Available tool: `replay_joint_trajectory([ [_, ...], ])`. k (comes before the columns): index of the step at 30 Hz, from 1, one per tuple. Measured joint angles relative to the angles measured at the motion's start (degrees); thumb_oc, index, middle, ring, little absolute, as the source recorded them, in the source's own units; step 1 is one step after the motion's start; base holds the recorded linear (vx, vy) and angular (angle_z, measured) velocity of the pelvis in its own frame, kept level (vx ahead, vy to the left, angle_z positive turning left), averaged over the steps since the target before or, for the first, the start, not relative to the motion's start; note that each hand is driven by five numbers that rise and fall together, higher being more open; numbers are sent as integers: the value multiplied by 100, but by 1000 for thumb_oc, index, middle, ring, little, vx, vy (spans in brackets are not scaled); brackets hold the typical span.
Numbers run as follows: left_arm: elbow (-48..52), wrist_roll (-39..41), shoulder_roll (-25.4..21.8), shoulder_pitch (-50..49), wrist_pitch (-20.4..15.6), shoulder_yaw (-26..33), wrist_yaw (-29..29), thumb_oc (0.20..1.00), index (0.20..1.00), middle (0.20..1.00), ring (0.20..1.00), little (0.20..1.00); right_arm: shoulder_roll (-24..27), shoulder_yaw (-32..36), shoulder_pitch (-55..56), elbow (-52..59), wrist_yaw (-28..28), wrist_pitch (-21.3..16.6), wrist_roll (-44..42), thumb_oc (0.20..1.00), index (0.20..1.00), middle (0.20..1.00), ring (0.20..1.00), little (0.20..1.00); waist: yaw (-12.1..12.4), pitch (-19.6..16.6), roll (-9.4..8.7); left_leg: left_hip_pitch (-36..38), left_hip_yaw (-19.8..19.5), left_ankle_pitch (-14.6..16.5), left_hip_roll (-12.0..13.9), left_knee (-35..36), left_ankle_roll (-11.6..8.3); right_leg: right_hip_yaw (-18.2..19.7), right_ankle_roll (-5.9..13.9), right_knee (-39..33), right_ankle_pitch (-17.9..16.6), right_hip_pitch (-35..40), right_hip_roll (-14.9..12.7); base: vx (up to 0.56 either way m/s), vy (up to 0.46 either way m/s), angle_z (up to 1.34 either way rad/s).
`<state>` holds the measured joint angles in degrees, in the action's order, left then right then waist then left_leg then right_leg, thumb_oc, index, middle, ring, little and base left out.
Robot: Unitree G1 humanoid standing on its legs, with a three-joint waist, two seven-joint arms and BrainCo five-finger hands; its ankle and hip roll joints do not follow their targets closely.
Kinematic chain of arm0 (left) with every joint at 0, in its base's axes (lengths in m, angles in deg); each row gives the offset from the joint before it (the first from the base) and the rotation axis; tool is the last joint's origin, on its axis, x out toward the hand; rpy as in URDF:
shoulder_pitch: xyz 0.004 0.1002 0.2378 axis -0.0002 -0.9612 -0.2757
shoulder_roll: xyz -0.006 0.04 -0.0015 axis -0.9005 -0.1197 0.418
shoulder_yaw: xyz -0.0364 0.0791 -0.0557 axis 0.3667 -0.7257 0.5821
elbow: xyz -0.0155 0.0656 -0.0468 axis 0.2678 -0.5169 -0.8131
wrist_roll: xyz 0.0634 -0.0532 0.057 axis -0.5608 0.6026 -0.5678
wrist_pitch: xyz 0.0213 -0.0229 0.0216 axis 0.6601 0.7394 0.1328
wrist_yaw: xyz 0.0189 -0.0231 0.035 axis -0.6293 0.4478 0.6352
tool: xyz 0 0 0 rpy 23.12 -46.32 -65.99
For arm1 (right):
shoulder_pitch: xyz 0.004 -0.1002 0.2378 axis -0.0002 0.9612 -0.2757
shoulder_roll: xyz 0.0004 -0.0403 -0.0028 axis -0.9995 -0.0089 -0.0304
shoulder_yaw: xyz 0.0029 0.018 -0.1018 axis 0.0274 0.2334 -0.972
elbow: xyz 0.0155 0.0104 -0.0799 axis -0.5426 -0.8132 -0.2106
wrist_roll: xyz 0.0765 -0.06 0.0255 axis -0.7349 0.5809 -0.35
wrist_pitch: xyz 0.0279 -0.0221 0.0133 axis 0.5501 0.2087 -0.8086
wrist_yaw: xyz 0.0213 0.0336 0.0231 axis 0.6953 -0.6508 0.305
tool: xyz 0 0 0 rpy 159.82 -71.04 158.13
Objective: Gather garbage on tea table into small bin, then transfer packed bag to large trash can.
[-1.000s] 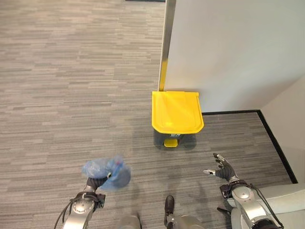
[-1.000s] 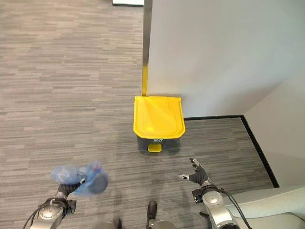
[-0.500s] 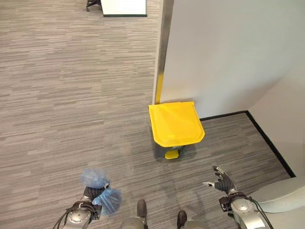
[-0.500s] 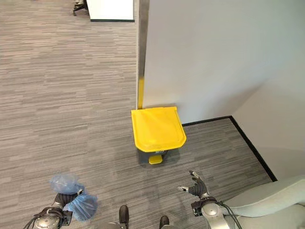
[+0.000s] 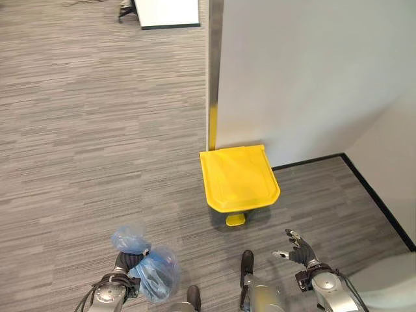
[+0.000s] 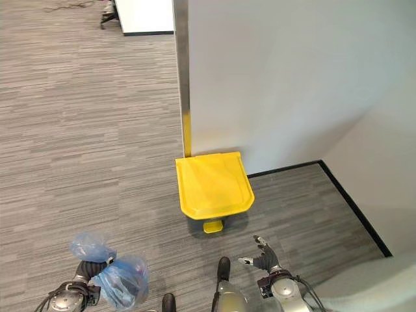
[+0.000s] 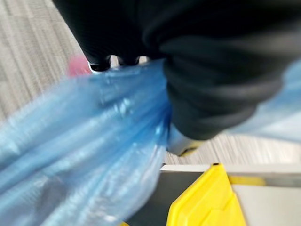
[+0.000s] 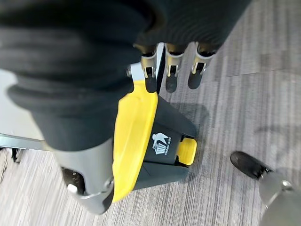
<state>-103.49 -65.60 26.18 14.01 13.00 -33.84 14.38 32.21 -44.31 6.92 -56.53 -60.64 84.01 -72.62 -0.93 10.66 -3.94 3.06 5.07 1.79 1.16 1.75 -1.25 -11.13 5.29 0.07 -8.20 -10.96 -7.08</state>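
Observation:
A large trash can (image 5: 238, 178) with a closed yellow lid and a yellow foot pedal (image 5: 235, 220) stands against the white wall; the same trash can (image 8: 150, 150) shows in the right wrist view. My left hand (image 5: 127, 265) at the lower left is shut on the neck of a blue plastic bag (image 5: 155, 278), which hangs beside it above the floor. The bag (image 7: 80, 155) bulges below the hand in the left wrist view. My right hand (image 5: 298, 248) is open at the lower right, fingers spread, a short way in front of the can.
A metal-edged wall corner (image 5: 214, 71) rises just behind the can. A black skirting line (image 5: 377, 198) runs along the wall to the right. A white cabinet (image 5: 168, 12) stands far back. Grey carpet (image 5: 91, 143) spreads out to the left.
The camera has shifted, and the can now sits nearer and lower in the picture. The blue bag has swung lower and to the right of my left hand. My right hand stays open.

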Motion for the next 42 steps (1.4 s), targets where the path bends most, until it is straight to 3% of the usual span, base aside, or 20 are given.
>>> replay_joint_trajectory([
  [1, 2, 0, -10, -8, 3, -2, 1, 200, 200, 200, 200, 200, 70, -2, 8, 2, 3, -2, 0, 1000, 1000, 1000, 1000, 1000, 40, -2, 13, -50, -55, 80, 152, -267, -157, -45, -133, -121, -161, 126, 171, 96, -157, 32],
  [2, -6, 0, 4, -1, 11, -12, 0, 200, 200, 200, 200, 200, 129, 15, -65, -1, 20, -9, -2, 1000, 1000, 1000, 1000, 1000, 53, -6, -4, -112, -48, 79, 234, -466, -177, -129, -386, -150, -253, 193, 255, 157, -205, 38],
  [3, -39, 0, 69, 121, 16, -29, -3, 200, 200, 200, 200, 200, 211, 127, -251, -85, 35, -9, -4, 1000, 1000, 1000, 1000, 1000, 43, 48, -73, -567, 32, 86, 337, -1465, -189, -263, -508, -340, -179, 410, 317, 122, -114, 29],
  [4, -31, 1, 81, 117, 15, -28, -9, 200, 200, 200, 200, 200, 210, 203, -257, -57, 46, -9, -7, 1000, 1000, 1000, 1000, 1000, 49, 70, -132, -771, 60, 155, 348, -1925, -204, -257, -677, -472, -237, 582, 330, 113, -71, 10],
  [5, -17, 2, 96, 115, 13, -43, -21, 200, 200, 200, 200, 200, 267, 219, -280, 3, 67, -17, -8, 1000, 1000, 1000, 1000, 1000, 77, 66, -127, -784, 52, 227, 362, -1922, -245, -237, -818, -476, -172, 673, 385, 72, -17, -2],
  [8, -16, 1, 95, 303, 10, -182, -60, 200, 200, 200, 200, 200, 363, 229, -192, 22, 75, -6, -11, 1000, 1000, 1000, 1000, 1000, -42, 98, -67, -936, 408, 134, 316, -829, -252, -302, -858, -478, 78, 802, 518, 100, 42, -1],
  [9, -15, 1, 144, 335, 3, -176, -92, 200, 200, 200, 200, 200, 357, 228, -119, -40, 82, -7, -9, 1000, 1000, 1000, 1000, 1000, -82, 164, 43, -865, 789, -169, 393, -334, -212, -297, -830, -513, 153, 959, 643, 177, 88, -24],
  [10, -12, 0, 185, 309, 2, -170, -99, 200, 200, 200, 200, 200, 354, 228, -68, -71, 80, -6, -9, 1000, 1000, 1000, 1000, 1000, -114, 147, 82, -725, 788, -216, 402, -198, -180, -270, -827, -513, 192, 1029, 678, 137, 51, -33],
  [12, 12, 0, 203, 102, 3, -166, -106, 200, 200, 200, 200, 200, 309, 223, 145, -177, 71, 5, -8, 1000, 1000, 1000, 1000, 1000, -140, 33, 149, -494, 809, -572, 348, 7, -79, -149, -580, -509, 290, 1174, 648, 69, 58, -17],
  [13, 19, -1, 173, 0, 14, -168, -106, 200, 200, 200, 200, 200, 293, 227, 321, -179, 70, 3, -9, 1000, 1000, 1000, 1000, 1000, -161, -72, 85, -326, 811, -677, 143, 208, -16, -151, -330, -508, 264, 1270, 472, 107, 119, -4],
  [16, 8, -1, 156, -174, 16, -74, -90, 200, 200, 200, 200, 200, 191, 234, 325, -343, 69, 0, -10, 1000, 1000, 1000, 1000, 1000, -143, -236, 31, -231, 807, -704, 14, 279, 128, -146, -252, -486, 293, 1333, 369, 41, 88, 5],
  [23, -18, 0, -88, -212, 17, 157, 79, 200, 200, 200, 200, 200, 143, 261, 147, -464, 71, 7, -10, 1000, 1000, 1000, 1000, 1000, 11, -272, -58, -132, 820, -620, -74, 278, 210, -101, -107, -477, 359, 1359, 294, -1, 96, -2],
  [25, -20, 1, -85, -214, 17, 159, 79, 200, 200, 200, 200, 200, 142, 259, 84, -464, 71, 8, -10, 1000, 1000, 1000, 1000, 1000, 20, -275, -91, -133, 904, -545, -74, 279, 145, 9, -68, -478, 328, 1314, 281, -23, 200, -30],
  [28, -54, 1, -127, -116, 16, 159, 79, 200, 200, 200, 200, 200, 131, 223, 11, -461, 72, 13, -10, 1000, 1000, 1000, 1000, 1000, 52, -184, -184, -215, 953, -505, -147, 273, 211, 197, -30, -182, 338, 1014, 245, -20, 203, -33],
  [30, -54, 0, -144, -35, 17, 159, 77, 200, 200, 200, 200, 200, 125, 226, -6, -462, 73, 18, -9, 1000, 1000, 1000, 1000, 1000, 57, -38, -238, -197, 946, -413, -230, 257, 352, 260, 19, 235, 401, 814, 137, 75, 167, -17],
  [33, -60, 0, -181, 23, 18, 168, 80, 200, 200, 200, 200, 200, 116, 218, -33, -453, 67, 20, -7, 1000, 1000, 1000, 1000, 1000, 98, 203, -152, 3, 921, -331, -336, 276, 508, 291, 344, 1333, 832, 383, -71, 145, 82, -8],
  [34, -66, 0, -183, 24, 20, 187, 81, 200, 200, 200, 200, 200, 116, 196, -30, -445, 63, 19, -8, 1000, 1000, 1000, 1000, 1000, 112, 270, -152, 26, 856, -268, -339, 243, 609, 230, 351, 1598, 930, -3, -98, 144, 50, -3],
  [40, -326, -1, -175, 110, 31, 234, 82, 200, 200, 200, 200, 200, 87, 207, -65, -409, 71, 23, -8, 1000, 1000, 1000, 1000, 1000, -24, 361, -259, 98, 547, -79, -489, 52, 778, 1, 656, 317, 528, -718, -109, 194, 20, 31],
  [42, -325, -4, -172, 175, 30, 231, 85, 200, 200, 200, 200, 200, 89, 233, -34, -417, 73, 83, -9, 1000, 1000, 1000, 1000, 1000, -55, 355, -284, 136, 309, -11, -574, 58, 702, 20, 589, 204, 459, -657, -113, 229, -60, 68],
])
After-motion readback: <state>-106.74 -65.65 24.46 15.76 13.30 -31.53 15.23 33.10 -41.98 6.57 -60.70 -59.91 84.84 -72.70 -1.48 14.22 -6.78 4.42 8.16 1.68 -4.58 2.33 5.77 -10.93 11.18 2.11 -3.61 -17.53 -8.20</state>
